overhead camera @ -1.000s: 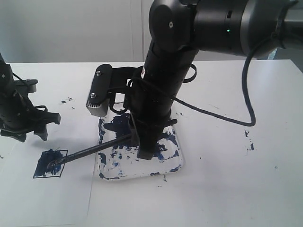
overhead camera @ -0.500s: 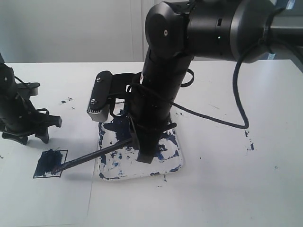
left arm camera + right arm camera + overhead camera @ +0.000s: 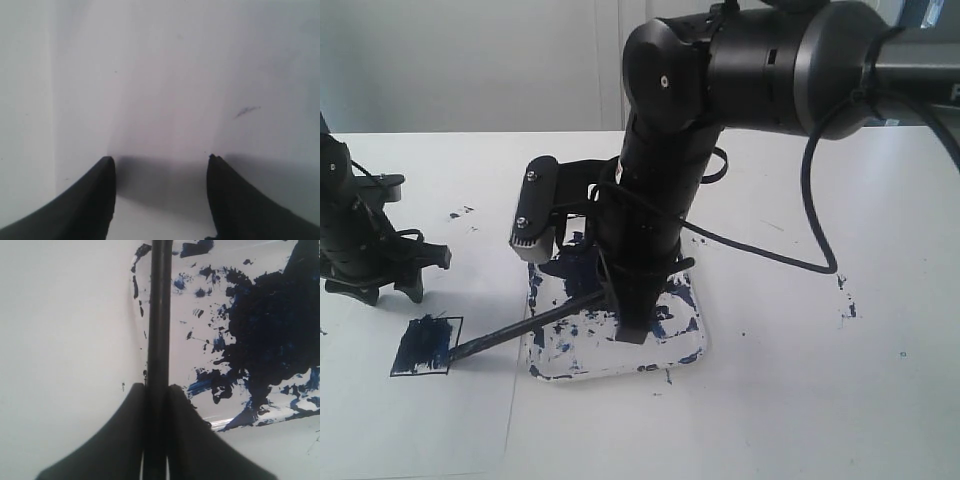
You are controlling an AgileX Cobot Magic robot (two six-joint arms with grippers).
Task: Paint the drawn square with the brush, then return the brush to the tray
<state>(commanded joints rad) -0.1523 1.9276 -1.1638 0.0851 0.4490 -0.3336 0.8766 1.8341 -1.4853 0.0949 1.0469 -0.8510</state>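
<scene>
The drawn square (image 3: 423,346) lies on white paper at the left, mostly filled with navy paint. The brush (image 3: 520,328) slants from my right gripper (image 3: 610,295) down to the square's right edge, its tip touching there. My right gripper is shut on the brush handle (image 3: 157,315), hanging above the tray (image 3: 688,352). The tray (image 3: 280,260) is white and smeared with navy paint. My left gripper (image 3: 380,290) stands open just behind the square, nothing between its fingers (image 3: 102,200); it sees only bare white paper.
The white paper's right edge (image 3: 512,420) runs just left of the tray. Paint specks (image 3: 847,300) dot the table at the right, and a few (image 3: 460,213) lie behind the left gripper. A black cable (image 3: 820,230) loops off the right arm.
The brush tip has slid rightward across the square to its right edge, as the right arm shifted slightly. The left gripper has stayed put.
</scene>
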